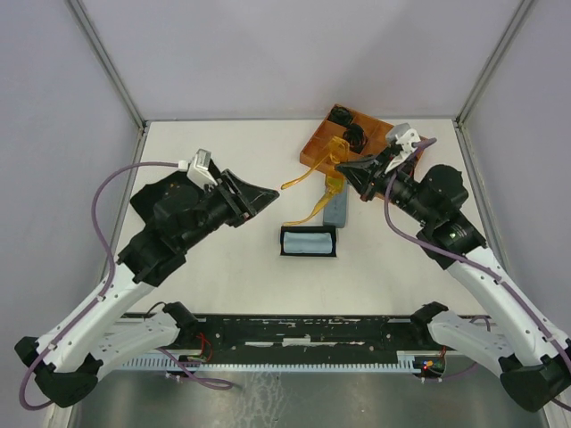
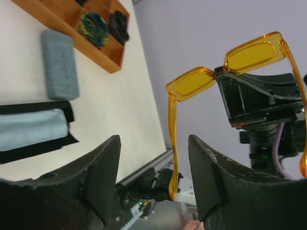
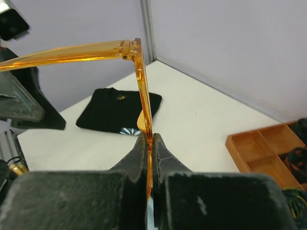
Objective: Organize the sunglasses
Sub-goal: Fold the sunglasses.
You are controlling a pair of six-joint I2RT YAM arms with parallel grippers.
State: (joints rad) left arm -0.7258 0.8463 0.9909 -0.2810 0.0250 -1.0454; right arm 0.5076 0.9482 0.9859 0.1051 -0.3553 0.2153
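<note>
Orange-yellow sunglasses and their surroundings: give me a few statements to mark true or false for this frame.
1. The right end effector is shut on the orange-yellow sunglasses. True.
2. The left end effector grips them too. False: it is open and holds nothing.
3. The sunglasses are folded. False: they are unfolded.
4. A grey-blue case lies near the wooden tray. True.
5. The open black case is empty. False: a light blue cloth lies in it.
</note>
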